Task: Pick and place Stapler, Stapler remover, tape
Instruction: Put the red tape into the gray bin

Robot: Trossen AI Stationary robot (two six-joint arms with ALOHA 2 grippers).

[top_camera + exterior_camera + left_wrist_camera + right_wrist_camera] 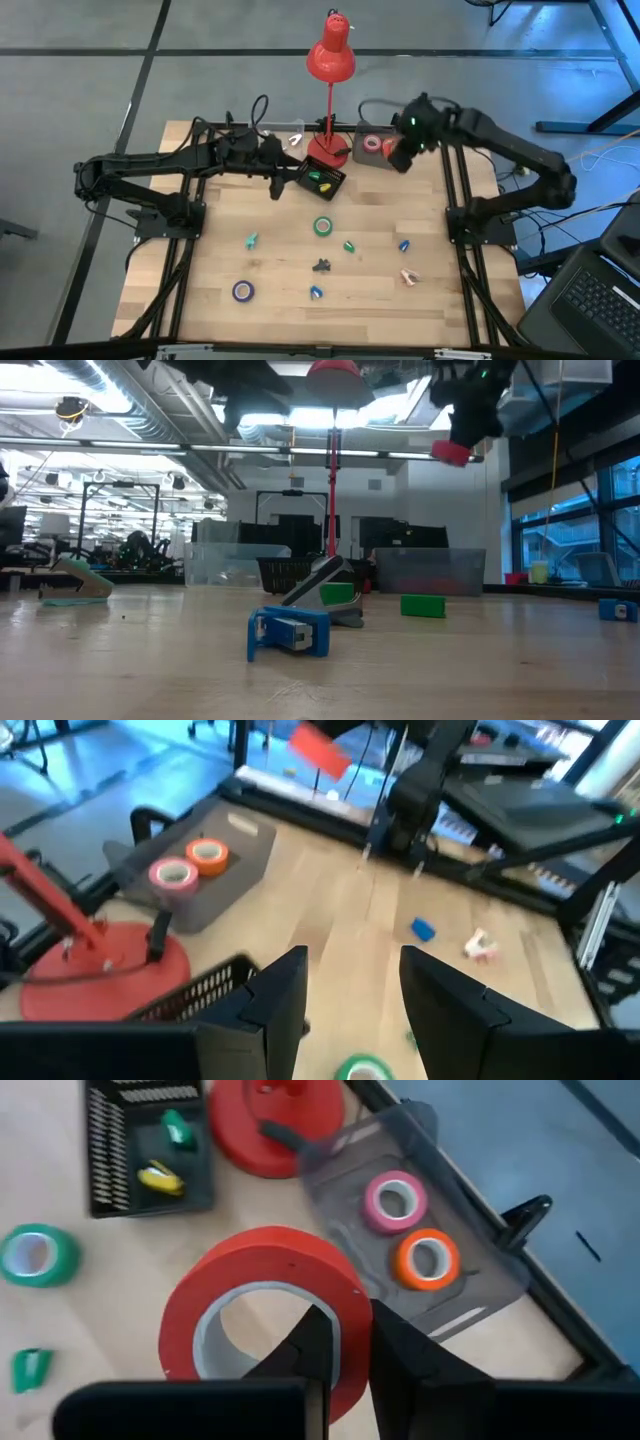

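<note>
My right gripper point(402, 152) is raised near the far right and shut on a red tape roll point(262, 1302), which also shows high in the low view point(452, 453). Below it a grey tray point(358, 158) holds a pink roll point(394, 1200) and an orange roll point(428, 1260). A green roll point(322, 226) and a purple-blue roll point(243, 291) lie flat on the table. My left gripper point(350, 1005) is open and holds nothing. It hangs by a black mesh tray point(322, 182). Small coloured and dark pieces lie about; which is the stapler or the stapler remover, I cannot tell. My right gripper holds the red roll by its ring wall point(352, 1312), with one finger point(305, 1348) in the open centre and the other point(405, 1365) outside. The fingers slant steeply down from above. The roll hangs tilted below them, lifted well clear of the table.
A red desk lamp stands on its round base point(328, 152) between the two trays. The mesh tray holds a green and a yellow piece point(160, 1177). Small pieces lie mid-table: teal point(251, 240), green point(349, 246), blue point(404, 244), dark point(321, 265), pinkish point(407, 276).
</note>
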